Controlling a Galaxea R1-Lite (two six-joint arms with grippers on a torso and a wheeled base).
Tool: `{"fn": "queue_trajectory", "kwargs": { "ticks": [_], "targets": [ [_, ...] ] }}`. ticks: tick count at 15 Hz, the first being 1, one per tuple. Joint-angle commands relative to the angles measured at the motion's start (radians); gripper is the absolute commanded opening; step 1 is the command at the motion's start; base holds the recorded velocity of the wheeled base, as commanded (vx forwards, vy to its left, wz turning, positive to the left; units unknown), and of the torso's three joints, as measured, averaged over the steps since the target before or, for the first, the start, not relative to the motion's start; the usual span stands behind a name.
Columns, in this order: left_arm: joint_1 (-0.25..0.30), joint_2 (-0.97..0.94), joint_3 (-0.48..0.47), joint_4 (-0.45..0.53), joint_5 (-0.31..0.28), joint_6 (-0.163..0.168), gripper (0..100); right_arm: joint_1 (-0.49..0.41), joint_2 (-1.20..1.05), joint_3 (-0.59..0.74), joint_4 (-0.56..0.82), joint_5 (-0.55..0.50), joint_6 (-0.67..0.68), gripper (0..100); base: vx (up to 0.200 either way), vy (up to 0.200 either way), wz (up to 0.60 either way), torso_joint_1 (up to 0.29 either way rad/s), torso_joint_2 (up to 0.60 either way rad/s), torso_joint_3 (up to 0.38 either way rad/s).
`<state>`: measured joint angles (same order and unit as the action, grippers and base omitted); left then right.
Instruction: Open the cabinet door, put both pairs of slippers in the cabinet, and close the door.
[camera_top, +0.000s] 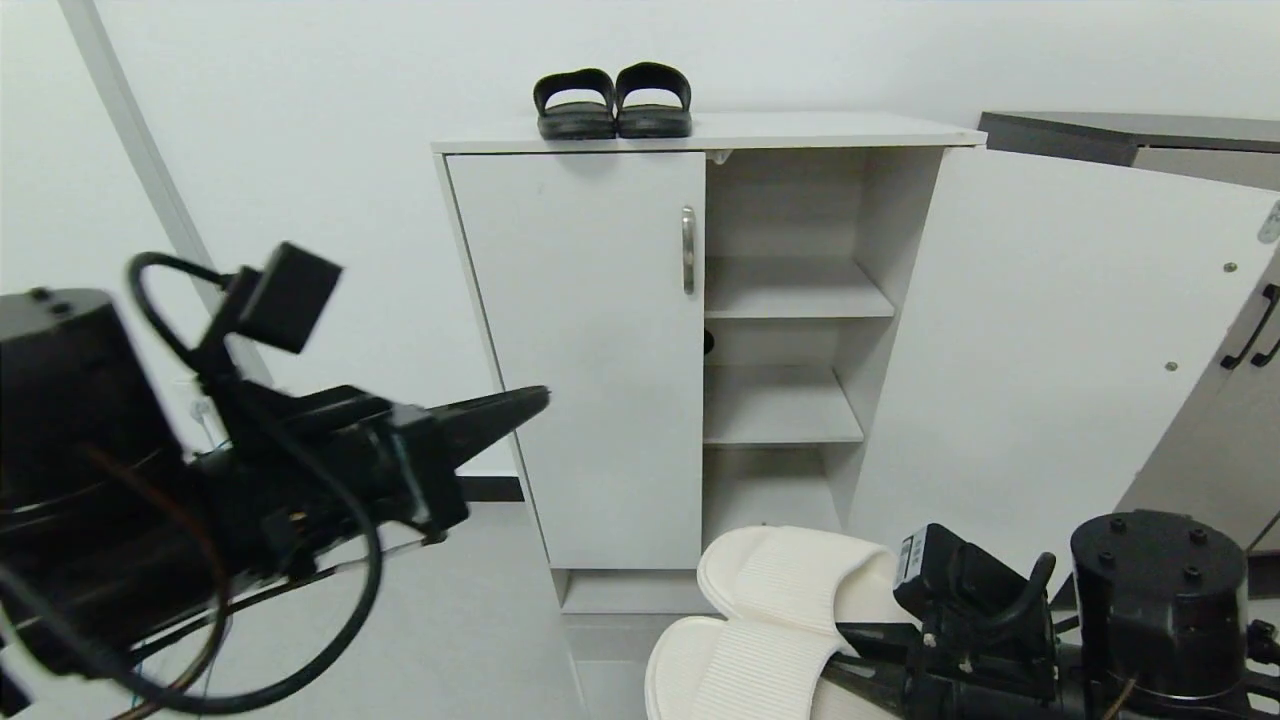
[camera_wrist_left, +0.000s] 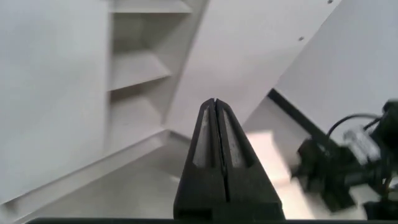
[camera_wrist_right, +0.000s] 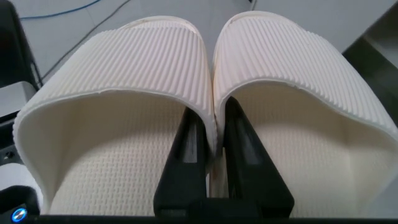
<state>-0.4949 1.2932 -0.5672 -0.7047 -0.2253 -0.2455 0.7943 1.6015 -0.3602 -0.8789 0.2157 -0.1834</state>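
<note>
The cabinet (camera_top: 575, 350) stood with its right door (camera_top: 1060, 350) swung open and its left door shut. The black slippers (camera_top: 612, 100) sat side by side on its top. The right gripper (camera_wrist_right: 214, 140) held the white slippers (camera_top: 775, 600) low before the open compartment, its jaws pinched on their two inner walls. The left gripper (camera_top: 520, 402) hung before the shut door, jaws pressed together, holding nothing.

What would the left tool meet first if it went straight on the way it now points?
Most likely the inner face of the open cabinet door, low down: the left tool, shut, lines up with it in its wrist view. Depth is unclear, so this is only a guess.
</note>
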Motion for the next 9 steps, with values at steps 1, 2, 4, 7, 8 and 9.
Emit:
{"fn": "queue_trajectory", "kwargs": {
  "ticks": [1,2,4,7,8,9],
  "targets": [
    [0.053,-0.348,0.171,0.114,0.123,0.063,0,-0.017,0.037,-0.014,-0.002,0.001,0.002,0,0.0,0.0,0.0,0.0,0.0,0.0],
    [0.053,-0.439,0.179,0.232,0.161,0.086,0,-0.026,0.052,-0.02,-0.011,0.001,0.002,0,0.0,0.0,0.0,0.0,0.0,0.0],
    [0.065,-0.62,0.194,0.43,0.182,0.089,0,-0.05,0.08,-0.026,-0.051,0.001,0.005,0,0.0,0.0,0.0,0.0,0.0,0.0],
    [0.24,-0.87,0.306,0.588,0.184,0.127,0,-0.064,0.095,-0.026,-0.08,0.002,0.007,0,0.0,0.0,0.0,0.0,0.0,0.0],
    [0.285,-0.927,0.34,0.608,0.185,0.129,0,-0.063,0.094,-0.025,-0.08,0.001,0.005,0,0.0,0.0,0.0,0.0,0.0,0.0],
    [0.355,-1.006,0.391,0.648,0.189,0.132,0,-0.063,0.092,-0.025,-0.08,0.002,0.005,0,0.0,0.0,0.0,0.0,0.0,0.0]
  ]
}}
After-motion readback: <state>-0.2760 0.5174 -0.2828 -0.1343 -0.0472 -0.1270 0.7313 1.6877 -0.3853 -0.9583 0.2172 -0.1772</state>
